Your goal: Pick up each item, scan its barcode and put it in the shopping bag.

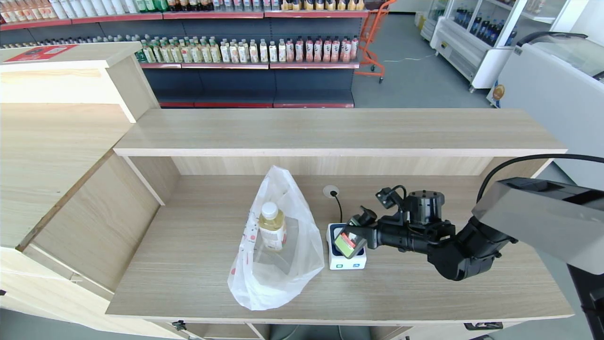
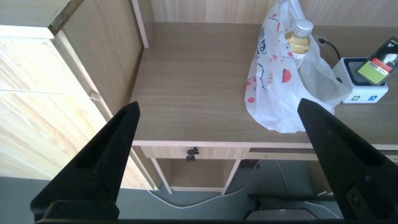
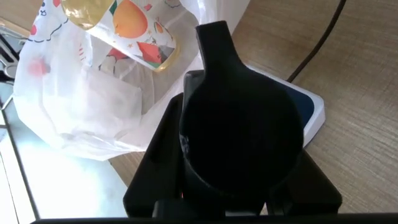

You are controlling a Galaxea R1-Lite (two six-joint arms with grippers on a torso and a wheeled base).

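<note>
The wooden counter (image 1: 424,283) takes up the middle and lower part of the head view, with a raised ledge running across its far side. Behind it, along the top of the frame, stand store shelves (image 1: 245,51) lined with bottles, and a white freezer chest (image 1: 557,75) sits in the upper right.

The shopping bag (image 1: 278,274), a thin translucent white sack with small red prints, stands open just left of centre on the counter. It also shows in the left wrist view (image 2: 273,81) and in the right wrist view (image 3: 81,106).

The right gripper (image 1: 351,236) comes in from the right of the frame and hangs over the scanner. Its fingers are closed on the item (image 1: 350,243), a small pack with a green and red label that is tilted above the scanner's face.

The left gripper (image 2: 219,106) is wide open with nothing between its two dark fingers (image 2: 112,162). It is held off the near edge of the counter, well apart from the bag.

The scanner (image 1: 347,262), a small white box with a blue trim, sits on the counter just to the right of the bag, touching or nearly touching its plastic.

A bottle (image 1: 272,231) with a white cap and pale yellow contents stands upright inside the bag.

A thin black cable (image 1: 338,208) runs from the scanner back to a round port in the counter top.
</note>
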